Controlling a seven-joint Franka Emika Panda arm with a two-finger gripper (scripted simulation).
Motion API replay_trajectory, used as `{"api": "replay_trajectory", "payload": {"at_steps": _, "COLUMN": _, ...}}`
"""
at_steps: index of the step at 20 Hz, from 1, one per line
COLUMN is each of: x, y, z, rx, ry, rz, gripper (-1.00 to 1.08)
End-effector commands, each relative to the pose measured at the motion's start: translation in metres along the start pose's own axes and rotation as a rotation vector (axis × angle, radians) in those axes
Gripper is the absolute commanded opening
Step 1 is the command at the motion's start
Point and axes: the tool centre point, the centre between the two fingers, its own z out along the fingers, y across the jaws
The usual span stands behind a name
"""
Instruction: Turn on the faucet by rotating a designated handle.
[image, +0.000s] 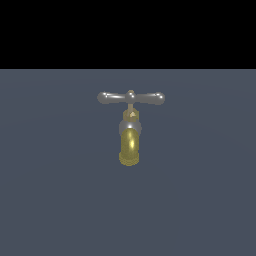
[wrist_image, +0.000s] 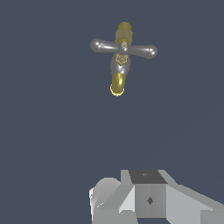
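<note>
nearest the wrist camera is my own grey gripper, only its body showing, so i cannot tell whether my fingers are spread or pressed together, and it holds nothing. the faucet stands well apart from me on the flat grey floor, its silver handle lying level across the top, untouched. i judge this the approach step: next i must close in on one bulbous end and push it round.

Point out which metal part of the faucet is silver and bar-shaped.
The handle: a slim silver crossbar with bulbous ends atop the faucet. The curved spout below is brass-gold.
</note>
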Motion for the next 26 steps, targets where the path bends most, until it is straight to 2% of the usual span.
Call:
{"api": "replay_trajectory", "payload": {"at_steps": 1, "x": 0.001, "y": 0.004, "z": 0.005, "rx": 0.001, "ry": -0.001, "rz": -0.023, "gripper": -1.0}}
{"api": "replay_trajectory", "payload": {"at_steps": 9, "x": 0.01, "y": 0.023, "z": 0.032, "rx": 0.006, "ry": -0.005, "rz": -0.151, "gripper": -1.0}}
{"api": "replay_trajectory", "payload": {"at_steps": 26, "x": 0.049, "y": 0.074, "z": 0.115, "rx": 0.018, "ry": -0.019, "rz": -0.537, "gripper": -1.0}}
